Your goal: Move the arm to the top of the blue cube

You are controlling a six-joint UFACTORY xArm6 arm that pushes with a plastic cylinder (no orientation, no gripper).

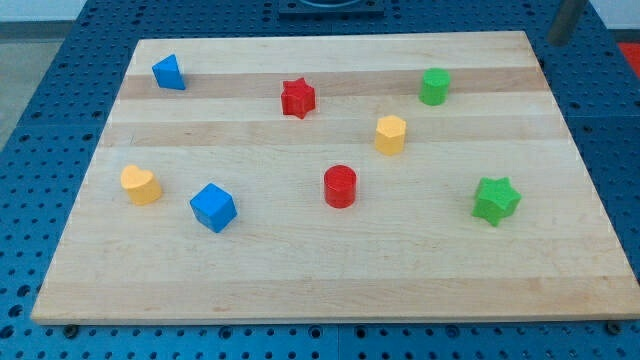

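The blue cube sits on the wooden board at the lower left. A yellow heart lies just to its left. A grey-dark rod comes in at the view's top right, and my tip is just past the board's top right corner, off the wood. It is far from the blue cube, up and to the right of it, and touches no block.
A blue triangle is at the top left, with a red star at the top middle. A green cylinder and a yellow hexagon are right of centre. A red cylinder is near the centre and a green star at the right.
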